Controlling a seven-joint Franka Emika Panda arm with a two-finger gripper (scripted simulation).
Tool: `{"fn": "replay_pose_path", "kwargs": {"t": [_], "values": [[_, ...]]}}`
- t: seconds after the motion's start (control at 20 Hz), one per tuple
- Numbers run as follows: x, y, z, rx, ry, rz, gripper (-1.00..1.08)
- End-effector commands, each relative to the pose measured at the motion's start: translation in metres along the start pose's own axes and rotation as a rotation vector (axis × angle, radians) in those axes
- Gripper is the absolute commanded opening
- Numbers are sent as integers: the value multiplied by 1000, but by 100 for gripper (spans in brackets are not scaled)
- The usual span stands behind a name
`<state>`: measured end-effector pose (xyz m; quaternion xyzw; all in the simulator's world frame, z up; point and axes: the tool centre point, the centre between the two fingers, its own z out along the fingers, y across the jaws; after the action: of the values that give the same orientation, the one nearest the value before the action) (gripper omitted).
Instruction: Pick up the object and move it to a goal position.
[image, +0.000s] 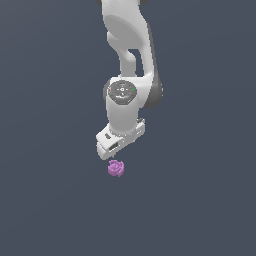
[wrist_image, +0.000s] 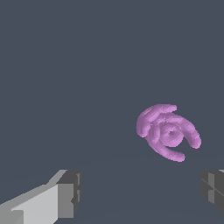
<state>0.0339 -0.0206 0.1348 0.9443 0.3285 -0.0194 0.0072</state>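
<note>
The object (image: 116, 168) is a small purple lumpy thing with a swirled surface, lying on the dark grey floor. In the exterior view the white arm's gripper (image: 112, 156) hangs just above it, the hand tilted. In the wrist view the object (wrist_image: 167, 131) lies beyond the fingertips, nearer the dark right-hand finger (wrist_image: 213, 189) than the other finger (wrist_image: 70, 192). The gripper (wrist_image: 141, 192) is open and empty, with a wide gap between its fingers. It does not touch the object.
Only the flat, uniform dark grey floor (image: 60, 200) surrounds the object and arm. The arm's white links (image: 127, 40) rise above the gripper.
</note>
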Motion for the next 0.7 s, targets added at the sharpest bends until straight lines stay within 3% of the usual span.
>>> {"fn": "replay_pose_path", "kwargs": {"t": [0.0,0.65], "values": [[2,5,3,-1,3,-66,100],[12,29,21,-5,18,-399,100]]}}
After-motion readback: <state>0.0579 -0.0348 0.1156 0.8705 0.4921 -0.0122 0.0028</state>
